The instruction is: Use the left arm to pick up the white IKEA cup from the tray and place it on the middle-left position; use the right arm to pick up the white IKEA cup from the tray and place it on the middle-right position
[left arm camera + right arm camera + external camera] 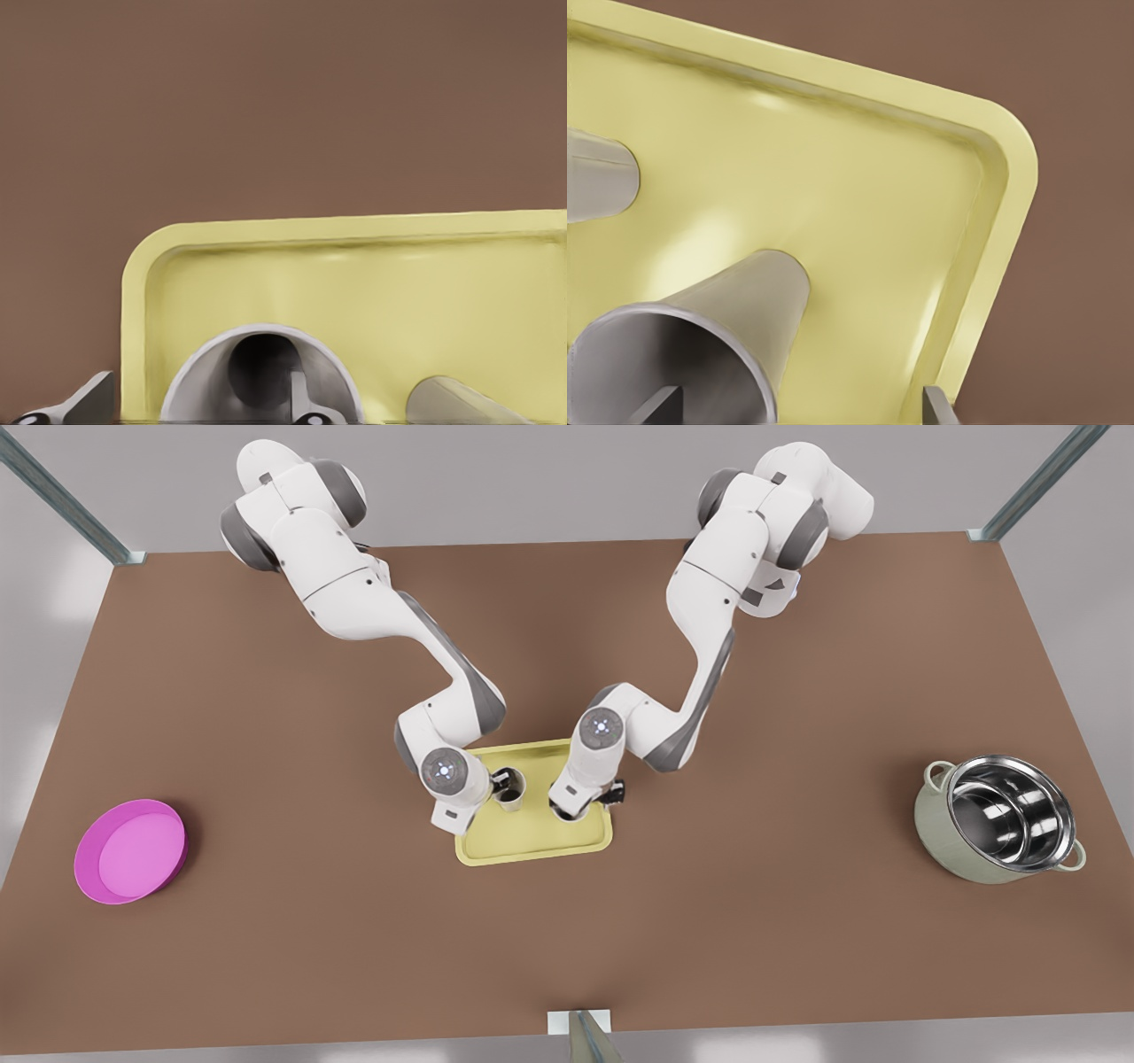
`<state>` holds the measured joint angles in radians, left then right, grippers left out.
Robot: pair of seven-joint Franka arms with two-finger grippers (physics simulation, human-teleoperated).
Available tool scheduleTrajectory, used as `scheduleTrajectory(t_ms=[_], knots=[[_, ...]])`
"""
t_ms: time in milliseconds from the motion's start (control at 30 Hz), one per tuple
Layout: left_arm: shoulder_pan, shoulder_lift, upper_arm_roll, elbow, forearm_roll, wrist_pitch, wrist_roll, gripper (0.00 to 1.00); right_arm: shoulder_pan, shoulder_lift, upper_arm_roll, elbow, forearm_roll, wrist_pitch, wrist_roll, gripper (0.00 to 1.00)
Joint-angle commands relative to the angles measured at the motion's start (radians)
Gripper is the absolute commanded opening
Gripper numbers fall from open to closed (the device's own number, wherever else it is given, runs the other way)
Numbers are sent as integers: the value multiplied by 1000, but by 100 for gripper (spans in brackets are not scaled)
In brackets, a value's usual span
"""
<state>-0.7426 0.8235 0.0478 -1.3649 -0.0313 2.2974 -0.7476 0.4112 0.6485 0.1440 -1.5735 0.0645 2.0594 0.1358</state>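
Claws both low over tray [532,849]. Left claw [503,784] straddles its cup's [511,788] rim, unclenched; right claw [567,809] likewise on second cup [700,354]. Close squarely, then lift straight.

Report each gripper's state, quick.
Left gripper: open, fingers straddling the wall of a cup on the tray.
Right gripper: open, straddling the other cup's wall.
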Motion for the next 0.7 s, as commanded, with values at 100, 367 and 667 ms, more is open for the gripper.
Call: scheduleTrajectory(t_ms=[100, 367, 667], knots=[[0, -1, -14, 1, -15, 14, -171, 94, 0, 17, 3, 0, 3, 25, 27, 98], [2, 2, -14, 1, -35, 14, -193, 37, -2, 31, 6, 1, 86, -36, 7, 18], [169, -106, 106, 19, -65, -185, -44, 20, -61, -50, 6, 50, 106, -242, -53, 0]])
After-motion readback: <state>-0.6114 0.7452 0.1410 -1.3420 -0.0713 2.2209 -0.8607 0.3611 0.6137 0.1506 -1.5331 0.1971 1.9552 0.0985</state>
